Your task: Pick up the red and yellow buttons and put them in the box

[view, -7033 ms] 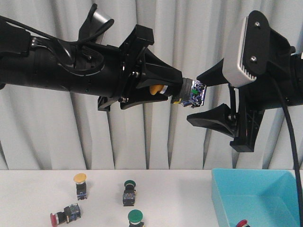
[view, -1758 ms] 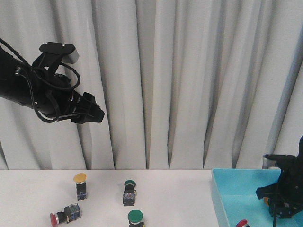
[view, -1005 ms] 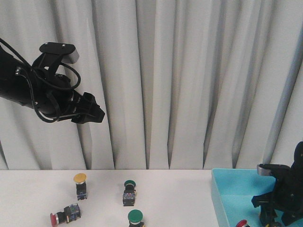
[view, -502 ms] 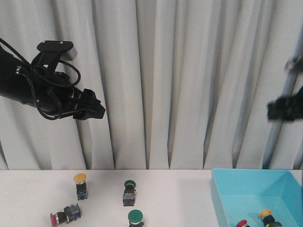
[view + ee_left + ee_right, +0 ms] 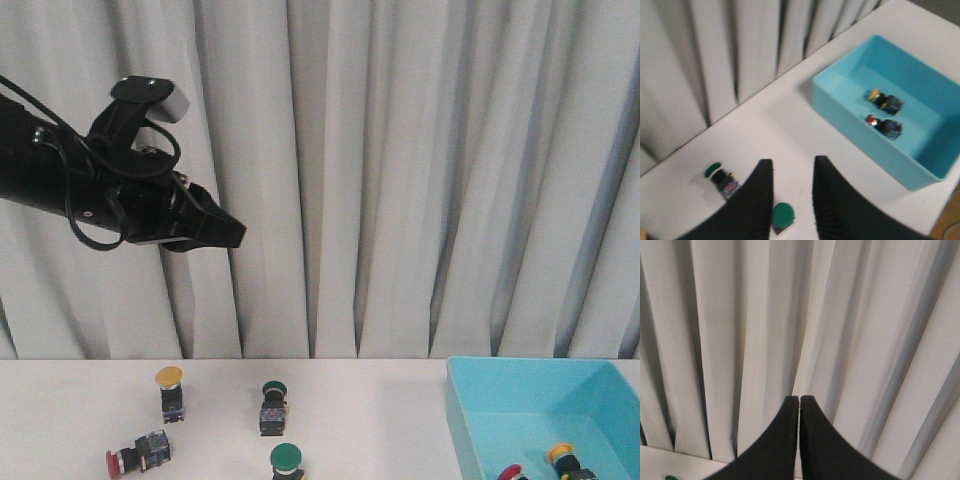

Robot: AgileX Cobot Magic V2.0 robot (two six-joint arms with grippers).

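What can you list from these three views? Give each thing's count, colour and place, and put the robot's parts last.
yellow button on table: one, standing, far left.
red button on table: one, lying on its side, front left.
green buttons: two, mid-table.
box: one, turquoise, on the table's right.
buttons in box: one yellow button in box, one red button in box.
table: white.
curtain: pale grey, behind.
left tool: black, open, raised over the green buttons.
right tool: black, shut, empty, facing the curtain.
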